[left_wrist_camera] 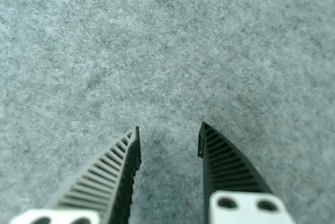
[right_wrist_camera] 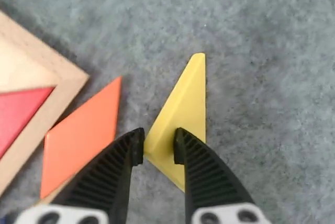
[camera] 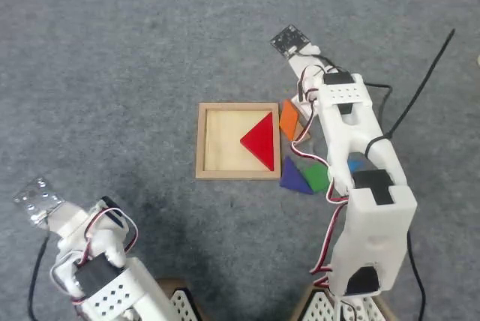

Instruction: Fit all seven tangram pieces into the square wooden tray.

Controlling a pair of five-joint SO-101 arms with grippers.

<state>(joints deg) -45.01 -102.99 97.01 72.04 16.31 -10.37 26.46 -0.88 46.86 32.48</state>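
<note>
When scanning from the near left, meets the left gripper [left_wrist_camera: 169,130] first, jaws spread over grey carpet [camera: 112,73]. Finds the square wooden tray [camera: 200,141] mid-table, a red triangle [camera: 261,141] lying inside against its right wall. Sees an orange piece [camera: 289,118], purple piece [camera: 294,178] and green piece [camera: 316,177] just right of it, then the right gripper [right_wrist_camera: 158,137] pinching a yellow triangle [right_wrist_camera: 186,98] at one end.

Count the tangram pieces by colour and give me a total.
red piece: 1
orange piece: 1
yellow piece: 1
purple piece: 1
green piece: 1
blue piece, partly hidden: 1
tan piece, partly hidden: 1
Total: 7
</note>
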